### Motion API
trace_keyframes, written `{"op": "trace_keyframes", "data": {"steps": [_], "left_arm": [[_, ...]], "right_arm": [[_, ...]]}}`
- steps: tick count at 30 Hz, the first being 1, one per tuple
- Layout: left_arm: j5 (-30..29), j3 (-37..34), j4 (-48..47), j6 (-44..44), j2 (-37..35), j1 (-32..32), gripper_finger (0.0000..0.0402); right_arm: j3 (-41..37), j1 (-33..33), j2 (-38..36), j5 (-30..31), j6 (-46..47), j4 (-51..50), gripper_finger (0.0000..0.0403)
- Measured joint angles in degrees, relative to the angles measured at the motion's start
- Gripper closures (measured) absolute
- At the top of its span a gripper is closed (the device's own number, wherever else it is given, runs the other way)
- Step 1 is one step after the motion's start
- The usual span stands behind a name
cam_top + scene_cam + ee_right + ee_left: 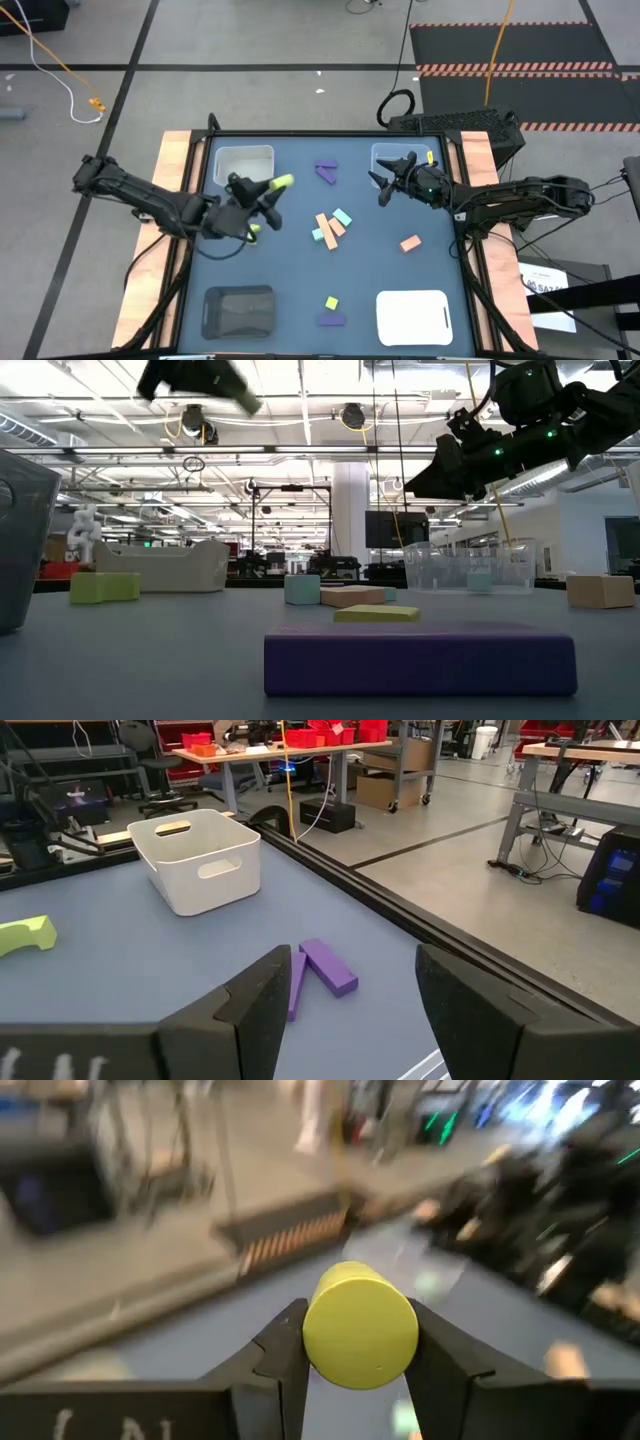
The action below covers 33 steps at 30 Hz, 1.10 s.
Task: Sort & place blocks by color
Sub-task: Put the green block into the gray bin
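My left gripper [268,192] hangs above the table's left half, near the white bin [245,163], shut on a yellow-green block [360,1328] whose end juts past the fingertips [284,182]. My right gripper [384,190] hovers open with nothing between its fingers, beside the clear bin [400,158] at the far right. On the table lie purple blocks [327,172], salmon bars [328,225], mint cubes [342,217], a salmon block [410,243], a yellow block [331,302] and a purple bar [420,662]. Another yellow-green block [105,587] rests on the table under the left arm. My left gripper pinches the yellow-green block between its two fingers, one finger [285,1345] on each of its opposite sides [318,1342]. The fingers reach out nearly level and the block's rounded end [372,1292] points forward beyond them. The block is lifted clear of the table.
A black tray [238,310] sits at the near left and a white tray [412,316] at the near right. The middle of the dark mat holds the scattered blocks. Wooden strips [172,165] line the table's left and right sides.
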Motion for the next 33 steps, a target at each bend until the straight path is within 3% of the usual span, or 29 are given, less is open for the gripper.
{"op": "trace_keyframes", "data": {"steps": [4, 7, 19, 24, 33], "left_arm": [[-0.24, 0.0, 20.37, 20.89, 0.58, -0.61, 0.0276], [-0.24, 0.0, 27.61, 29.95, 0.8, -1.18, 0.0276], [0.67, 0.0, 27.6, 31.17, 1.3, -1.18, 0.0276], [0.81, 0.0, 14.86, 22.32, 1.32, -0.05, 0.0276], [0.79, 0.0, -21.54, -10.71, 1.25, 7.88, 0.0276]], "right_arm": [[0.0, 0.0, 0.0, 0.0, 0.0, 0.0, 0.0197], [0.0, 0.0, 0.0, 0.0, 0.0, 0.0, 0.0197], [0.0, 0.02, 0.0, 0.0, 0.0, 0.67, 0.0197], [0.0, 0.02, 0.0, 0.0, 0.0, 0.81, 0.0197], [0.0, 0.02, 0.0, 0.0, 0.0, 0.87, 0.0197]]}}
